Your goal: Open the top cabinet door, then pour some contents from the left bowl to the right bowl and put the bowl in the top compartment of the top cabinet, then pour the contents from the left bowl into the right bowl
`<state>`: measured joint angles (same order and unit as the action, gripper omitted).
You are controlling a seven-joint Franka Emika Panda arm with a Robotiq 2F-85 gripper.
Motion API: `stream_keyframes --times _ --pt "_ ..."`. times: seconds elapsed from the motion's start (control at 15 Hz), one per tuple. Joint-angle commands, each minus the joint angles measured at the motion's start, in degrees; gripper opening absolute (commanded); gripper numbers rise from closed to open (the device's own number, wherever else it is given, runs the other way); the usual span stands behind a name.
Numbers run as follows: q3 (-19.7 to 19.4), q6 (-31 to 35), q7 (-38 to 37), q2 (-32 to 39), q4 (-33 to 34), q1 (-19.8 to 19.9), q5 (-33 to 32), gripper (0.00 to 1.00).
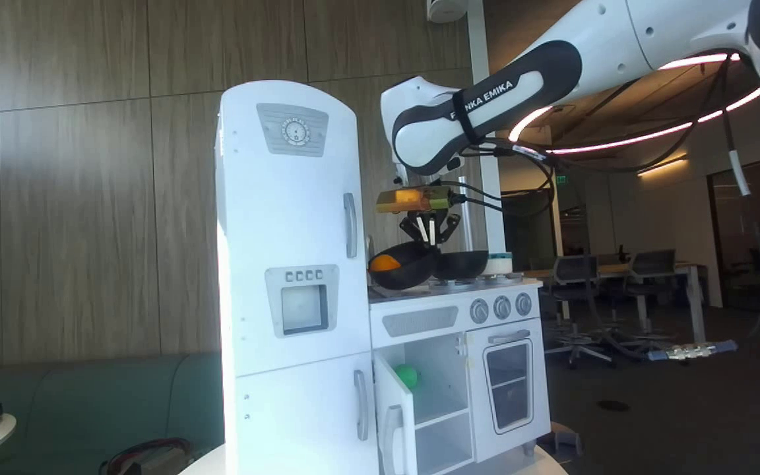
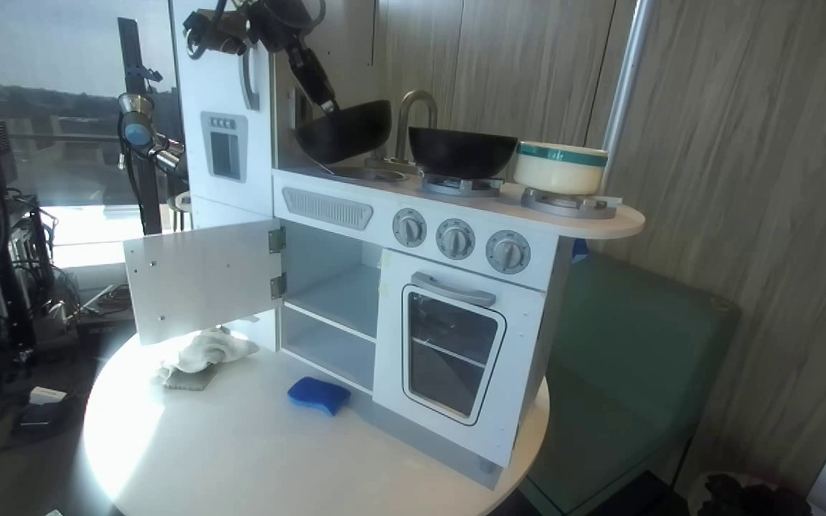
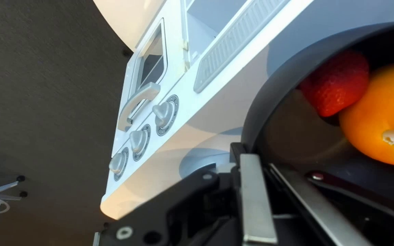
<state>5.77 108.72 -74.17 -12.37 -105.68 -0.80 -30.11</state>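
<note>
Wood-panel wall (image 1: 76, 231) at rear. L to R: upper fridge door (image 1: 287, 221) closed; gripper (image 1: 429, 243) clamped tight on L bowl (image 1: 413, 269), tilted nr. sink (image 2: 373, 174), w/ orange (image 1: 385, 263) & strawberry (image 3: 337, 82) inside; R bowl (image 1: 460, 265) on burner (image 2: 459, 188); pot (image 2: 560, 172) at far R.

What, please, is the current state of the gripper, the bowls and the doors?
Left bowl: tilted, with orange fruit and a strawberry inside
Gripper: shut on the left bowl's rim
Right bowl: on a burner, contents hidden
Top cabinet door: shut
Lower fridge door: shut
Stove cupboard door: open
Oven door: shut
</note>
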Motion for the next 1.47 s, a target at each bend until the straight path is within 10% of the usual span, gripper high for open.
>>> stream_keyframes --times 0.0,1.4 --pt "1.35 -3.04 -2.46 -3.05 -1.41 0.46 0.57 0.01" --pt "9.06 -10.90 -30.40 -7.82 -10.49 -1.22 -8.43 0.02"
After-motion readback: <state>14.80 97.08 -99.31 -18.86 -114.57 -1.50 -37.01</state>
